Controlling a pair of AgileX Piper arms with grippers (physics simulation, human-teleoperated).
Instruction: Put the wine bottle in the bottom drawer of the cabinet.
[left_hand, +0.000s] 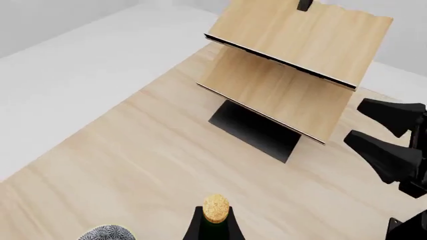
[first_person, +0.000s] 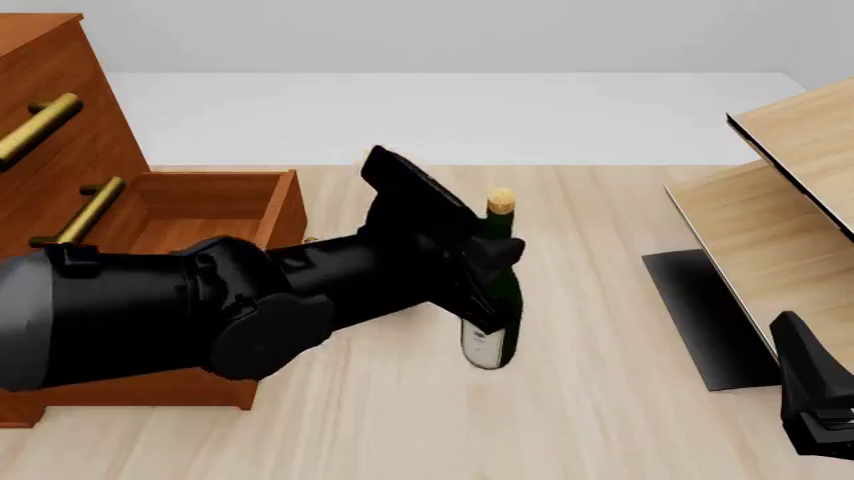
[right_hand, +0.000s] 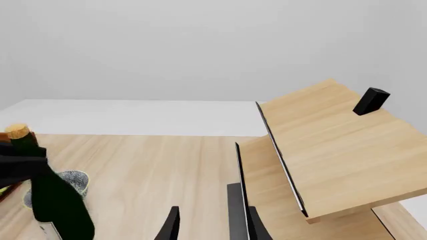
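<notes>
cork (left_hand: 215, 208) fills the bottom of the left wrist view, tan and crumbly, capping the tall dark green glass wine bottle (left_hand: 215, 229), with the left gripper (left_hand: 215, 227) clamped on the neck, its black fingers (left_hand: 193, 225) pressed to either side. a speckled grey bowl (left_hand: 107, 233) peeks in beside it, and the pale light-wood shelf unit (left_hand: 293, 60) stands across the light wooden table (left_hand: 133, 160). front view: the bottle stands upright on the table, white label (first_person: 483, 348) low on its body, no writing legible; the bottom drawer (first_person: 200, 215) of the reddish-brown wooden cabinet (first_person: 54, 100) is pulled out, just beside the arm. right wrist view: the right gripper (right_hand: 207, 225) hangs with its fingers apart, well away from the bottle.
</notes>
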